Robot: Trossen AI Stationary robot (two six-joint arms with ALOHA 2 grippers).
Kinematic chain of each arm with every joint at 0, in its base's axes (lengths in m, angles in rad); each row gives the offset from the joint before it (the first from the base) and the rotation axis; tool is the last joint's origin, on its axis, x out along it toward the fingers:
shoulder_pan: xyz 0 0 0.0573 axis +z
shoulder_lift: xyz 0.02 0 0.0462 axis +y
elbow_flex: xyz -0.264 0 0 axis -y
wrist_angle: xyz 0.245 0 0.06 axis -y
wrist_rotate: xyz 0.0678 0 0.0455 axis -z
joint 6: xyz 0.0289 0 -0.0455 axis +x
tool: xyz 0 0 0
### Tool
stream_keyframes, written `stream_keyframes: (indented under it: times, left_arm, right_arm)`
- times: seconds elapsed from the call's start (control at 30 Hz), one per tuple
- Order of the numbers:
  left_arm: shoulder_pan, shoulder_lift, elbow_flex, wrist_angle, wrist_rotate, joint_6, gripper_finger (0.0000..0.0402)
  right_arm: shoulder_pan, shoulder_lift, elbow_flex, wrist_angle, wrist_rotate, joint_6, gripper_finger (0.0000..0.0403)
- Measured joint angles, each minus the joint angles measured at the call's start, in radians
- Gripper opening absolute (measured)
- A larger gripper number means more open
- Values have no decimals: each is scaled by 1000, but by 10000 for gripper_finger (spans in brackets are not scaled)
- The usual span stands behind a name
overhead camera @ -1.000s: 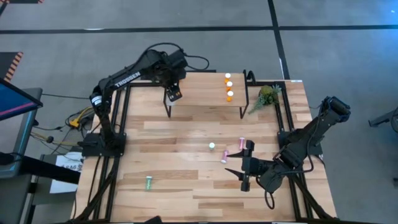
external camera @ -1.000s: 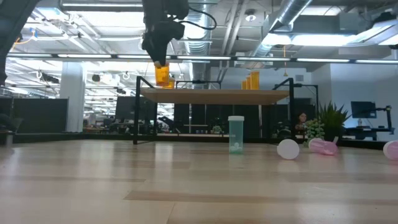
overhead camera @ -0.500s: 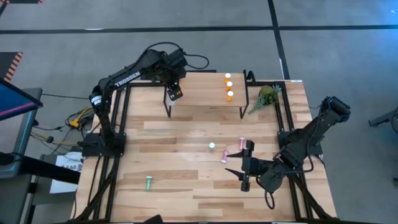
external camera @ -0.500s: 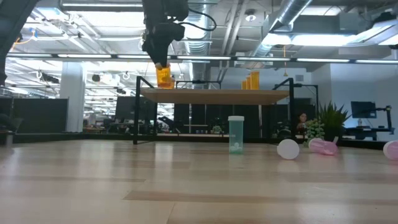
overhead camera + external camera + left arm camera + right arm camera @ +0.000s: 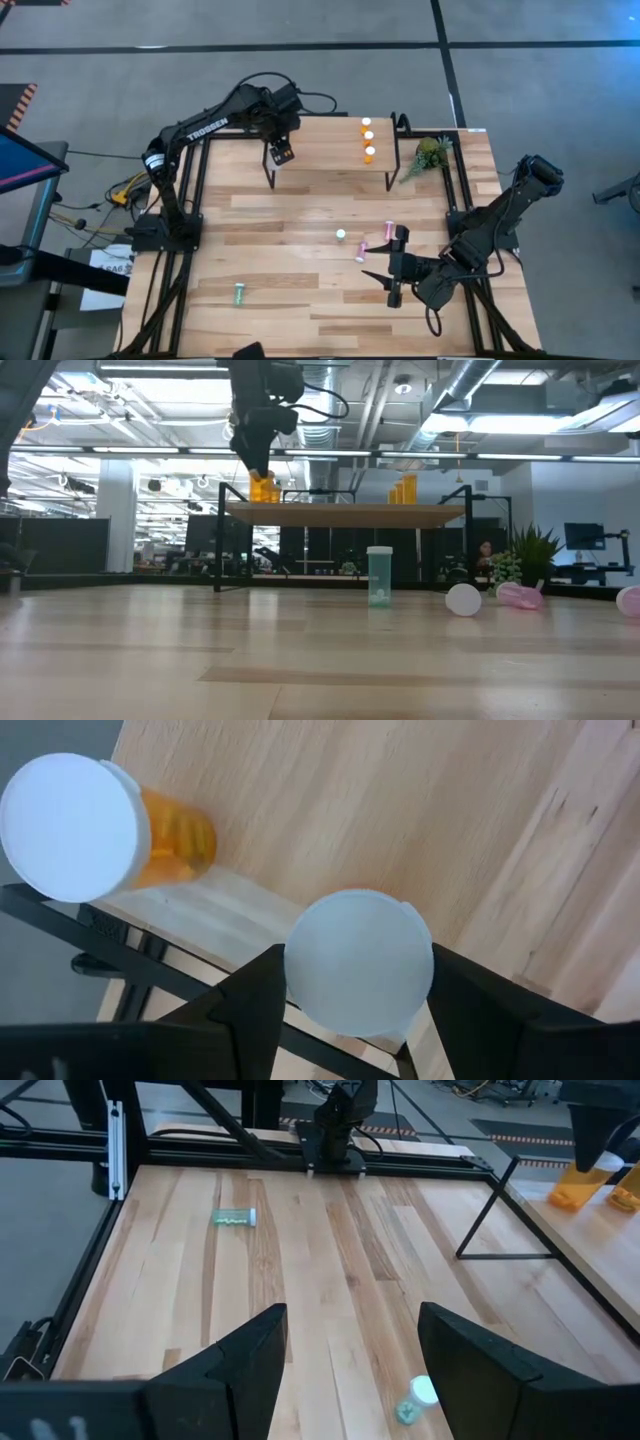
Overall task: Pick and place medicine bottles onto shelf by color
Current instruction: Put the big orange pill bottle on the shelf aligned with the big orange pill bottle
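Where the left hand (image 5: 281, 153) hangs over the shelf's (image 5: 330, 160) left end, its fingers are clamped on an orange bottle (image 5: 262, 487), mostly hidden beneath its white cap (image 5: 359, 961). Three orange bottles (image 5: 368, 138) line the shelf's right end. Pink bottles (image 5: 376, 240) and green ones (image 5: 240, 293) are scattered on the wooden counter (image 5: 290, 260). Near the right edge, the right hand (image 5: 396, 263) rests, fingers apart. Behind, seemingly an open office.

An open-plan industrial lab: exposed silver ducts (image 5: 480, 390) and strip lights (image 5: 300, 453) run under a bare ceiling, desks with monitors (image 5: 585, 537) fill the floor beyond, and a wooden workbench (image 5: 300, 270) on black metal framing (image 5: 195, 190) stands on grey concrete floor (image 5: 150, 50).
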Motion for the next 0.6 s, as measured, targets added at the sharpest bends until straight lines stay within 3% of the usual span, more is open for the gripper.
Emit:
stream_keyframes:
  times: [0.6]
  left_arm:
    - [1, 8, -5, 25, -56, 0, 263]
  right_arm:
    - [0, 0, 0, -2, 0, 0, 249]
